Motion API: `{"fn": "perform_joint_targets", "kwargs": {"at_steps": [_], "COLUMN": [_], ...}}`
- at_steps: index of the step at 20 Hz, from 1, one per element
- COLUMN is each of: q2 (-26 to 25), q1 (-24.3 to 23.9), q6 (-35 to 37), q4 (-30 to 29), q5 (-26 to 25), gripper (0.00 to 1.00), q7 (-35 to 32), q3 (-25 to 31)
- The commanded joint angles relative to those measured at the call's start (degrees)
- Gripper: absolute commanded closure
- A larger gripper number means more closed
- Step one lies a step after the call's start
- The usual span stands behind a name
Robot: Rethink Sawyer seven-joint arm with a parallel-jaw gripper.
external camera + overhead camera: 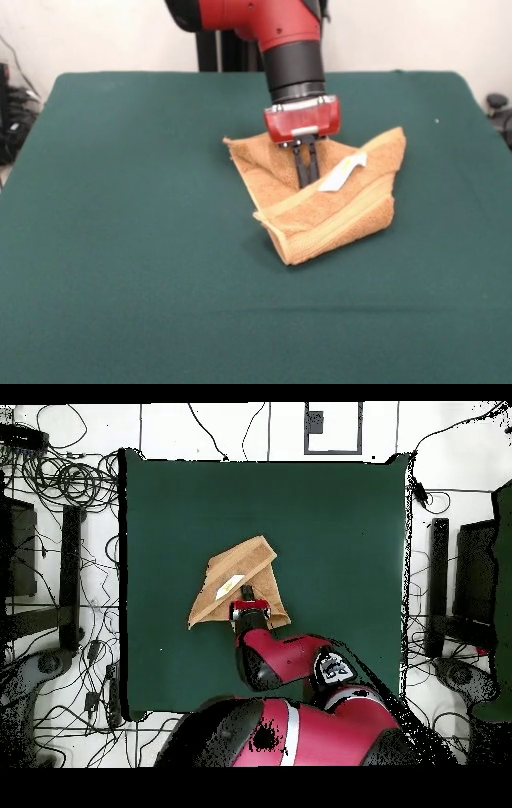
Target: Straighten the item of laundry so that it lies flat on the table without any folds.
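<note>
The item of laundry [328, 218], an orange-tan terry towel, lies folded into a rough triangle a little right of the middle of the green table [120, 240]. Its border bands run along the near folded edge, and the white label [342, 172] lies on top. My gripper [307, 182] comes down at a slant onto the towel's middle, just left of the label. Its two black fingers stand close together with their tips in the cloth. In the overhead view the towel [222, 594] is a triangle left of centre on the table [330, 534], and the gripper [244, 601] is over its lower right part.
The red and black arm [290, 664] reaches in from the robot's side of the table. Cables and equipment [60, 484] lie on the floor around the table. Green cloth surrounds the towel on all sides.
</note>
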State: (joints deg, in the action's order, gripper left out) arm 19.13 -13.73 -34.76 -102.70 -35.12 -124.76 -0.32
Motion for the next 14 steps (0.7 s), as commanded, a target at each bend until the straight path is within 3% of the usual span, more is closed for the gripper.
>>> {"fn": "perform_joint_targets", "kwargs": {"at_steps": [1,4,10,14], "q2": [-5.4,-5.4,-7.7,-9.5], "q1": [-0.5,-0.7,-0.7,0.6], "q6": [6.0,4.7,-5.8,-11.3], "q4": [9.2,9.1,10.7,12.2], "q5": [-1.8,-2.2,-2.9,-0.7], "gripper": [1.0,1.0,1.0,1.0], "q7": [-7.1,-7.8,-8.2,-6.1], "q3": [10.0,10.2,10.6,9.3]}}
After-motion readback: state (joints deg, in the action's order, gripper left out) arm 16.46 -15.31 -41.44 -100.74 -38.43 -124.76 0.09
